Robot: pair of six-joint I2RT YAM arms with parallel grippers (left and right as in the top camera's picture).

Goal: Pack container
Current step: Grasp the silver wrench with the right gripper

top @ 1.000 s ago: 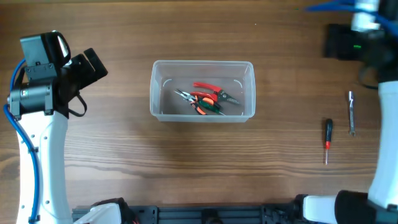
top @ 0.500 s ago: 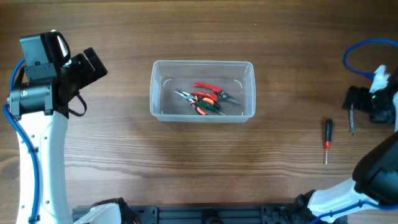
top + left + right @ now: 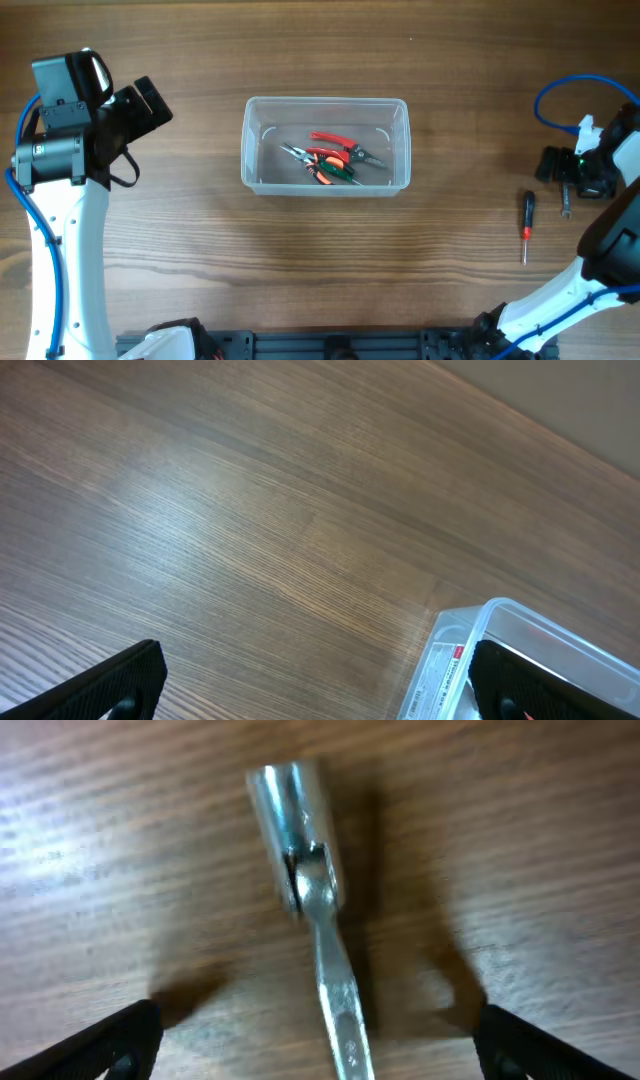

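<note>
The container (image 3: 248,150) stands in the middle of the table with pliers (image 3: 330,160) inside, the right gripper (image 3: 318,1040) hangs wide open around the wrench (image 3: 310,920) at the right, probably to grasp it, and the left gripper (image 3: 318,680), also open, stays clear at the left.

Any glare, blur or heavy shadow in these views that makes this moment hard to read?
Overhead: evenly lit, sharp, only faint reflections on the container rim. Left wrist: crisp wood grain on the table, mild sheen. Right wrist: very close and slightly soft, bright glare on the head of the chrome wrench, soft shadows either side.
</note>
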